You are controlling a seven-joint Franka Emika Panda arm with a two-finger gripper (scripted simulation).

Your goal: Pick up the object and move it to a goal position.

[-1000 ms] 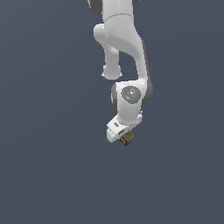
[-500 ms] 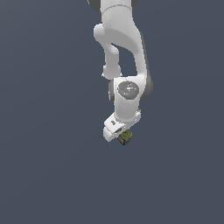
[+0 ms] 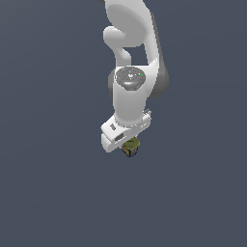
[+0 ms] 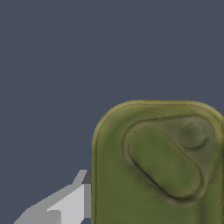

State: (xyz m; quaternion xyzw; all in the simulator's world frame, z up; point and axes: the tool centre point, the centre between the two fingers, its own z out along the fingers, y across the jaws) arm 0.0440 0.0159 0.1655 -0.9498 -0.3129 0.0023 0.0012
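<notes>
Overhead, tin can [image 3: 131, 146] in the claw [image 3: 129, 144], open room around.

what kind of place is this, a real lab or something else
Most likely a simulated scene, not a real room. The background is one flat grey-blue field with no table edge or walls. The white arm looks smoothly rendered, and the tin can under its gripper has a blurry olive lid in the wrist view.

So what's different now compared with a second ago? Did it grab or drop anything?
The arm's upper joints swung: the round wrist joint turned to face the camera more and rose slightly in the exterior view. The hand shifted left and a little up. Nothing was newly grabbed or dropped: the little tin can sits at the hand as before, its olive lid filling the lower right of the wrist view.
</notes>
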